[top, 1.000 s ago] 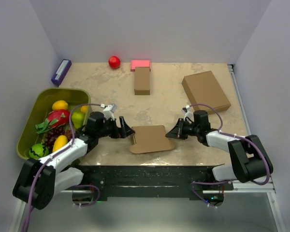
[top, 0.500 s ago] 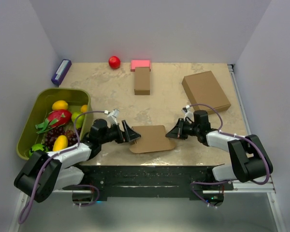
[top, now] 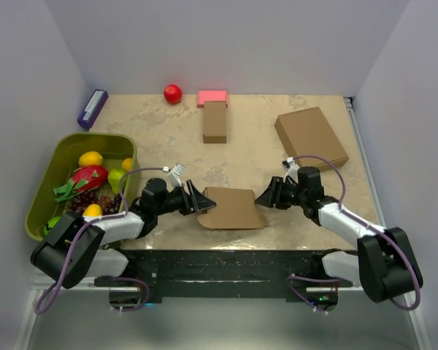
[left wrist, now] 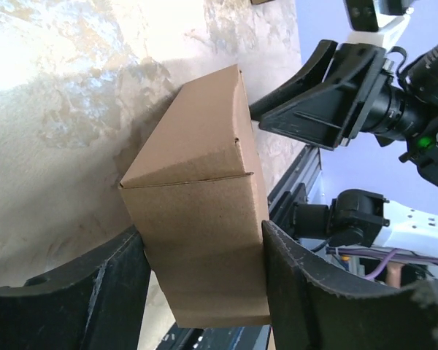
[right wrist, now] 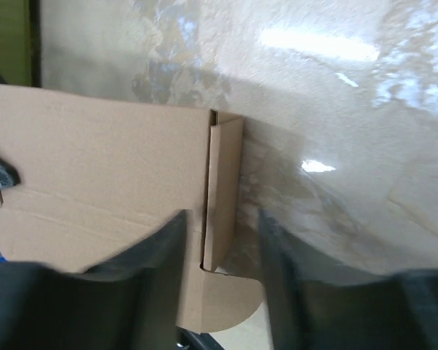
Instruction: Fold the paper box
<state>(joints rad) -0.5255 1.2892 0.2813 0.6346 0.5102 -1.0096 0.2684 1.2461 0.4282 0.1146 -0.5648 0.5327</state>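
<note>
The paper box (top: 233, 208) lies low and partly folded near the table's front edge, between both arms. My left gripper (top: 198, 200) is at its left end. In the left wrist view the box (left wrist: 197, 146) sits between my fingers (left wrist: 95, 292), which press on both of its sides, so the left gripper (left wrist: 201, 233) is shut on it. My right gripper (top: 266, 197) is at the box's right end. In the right wrist view the right gripper (right wrist: 223, 219) is open, its blurred fingers straddling a narrow raised side flap (right wrist: 223, 182), with a rounded tab below.
A green bin (top: 95, 136) of fruit stands at the left. Farther back are a narrow brown box (top: 214, 121), a larger brown box (top: 311, 137), a pink block (top: 212, 95), a red ball (top: 173, 92) and a purple item (top: 93, 108).
My left gripper slid right onto the box's left end and closed on it. My right gripper went from shut to open, letting go of the right edge.
</note>
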